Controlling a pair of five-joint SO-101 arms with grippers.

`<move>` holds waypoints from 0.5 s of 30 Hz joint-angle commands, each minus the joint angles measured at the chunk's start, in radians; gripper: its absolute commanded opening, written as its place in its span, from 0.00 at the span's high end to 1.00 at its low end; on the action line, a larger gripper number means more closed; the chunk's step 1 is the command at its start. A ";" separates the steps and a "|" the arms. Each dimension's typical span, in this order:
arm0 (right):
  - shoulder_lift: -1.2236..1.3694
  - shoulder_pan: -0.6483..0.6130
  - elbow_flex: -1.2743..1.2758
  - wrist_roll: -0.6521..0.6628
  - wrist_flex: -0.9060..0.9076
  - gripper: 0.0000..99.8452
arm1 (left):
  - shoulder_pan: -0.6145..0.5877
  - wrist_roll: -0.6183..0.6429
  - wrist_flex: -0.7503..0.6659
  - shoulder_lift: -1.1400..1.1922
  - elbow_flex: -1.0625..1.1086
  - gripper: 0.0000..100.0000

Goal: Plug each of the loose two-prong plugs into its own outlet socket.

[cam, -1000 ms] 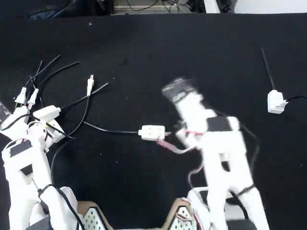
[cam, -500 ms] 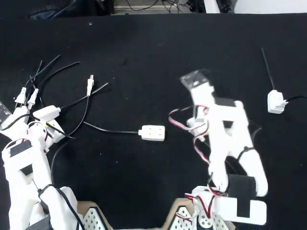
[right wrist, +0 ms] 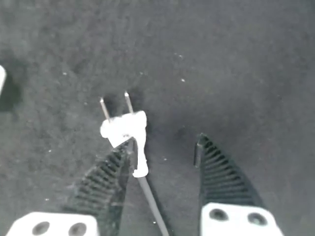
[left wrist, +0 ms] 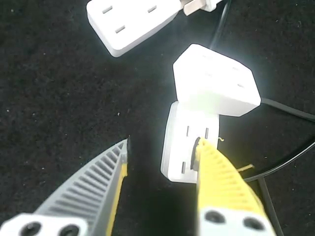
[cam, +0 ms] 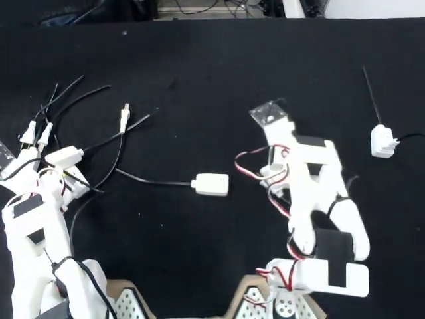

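The right pincer (right wrist: 165, 141) is spread, with a plug (right wrist: 123, 129) touching it. The left pincer (left wrist: 162, 142) is spread too, just beside an outlet socket (left wrist: 179, 130).

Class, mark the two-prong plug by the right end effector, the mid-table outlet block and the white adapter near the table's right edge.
two-prong plug (right wrist: 122, 129): right wrist view, white body.
outlet block (cam: 211, 184): high view, top face.
white adapter (cam: 381, 141): high view, body centre.
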 commanded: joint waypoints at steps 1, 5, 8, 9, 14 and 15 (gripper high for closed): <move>0.022 -0.069 0.015 0.011 -0.005 0.81 | -0.007 0.008 -0.015 -0.009 -0.002 0.78; 0.022 -0.068 0.018 0.012 -0.002 0.81 | -0.007 0.008 -0.015 -0.009 -0.002 0.78; 0.022 -0.066 0.031 0.018 0.000 0.81 | -0.005 0.008 -0.015 -0.011 -0.002 0.78; 0.022 -0.068 0.038 0.020 0.000 0.81 | -0.005 0.008 -0.015 -0.011 -0.002 0.78; 0.022 -0.068 0.042 0.075 -0.003 0.81 | -0.005 0.008 -0.015 -0.011 -0.002 0.78; 0.022 -0.068 0.042 0.084 -0.003 0.81 | -0.005 0.008 -0.015 -0.011 -0.002 0.78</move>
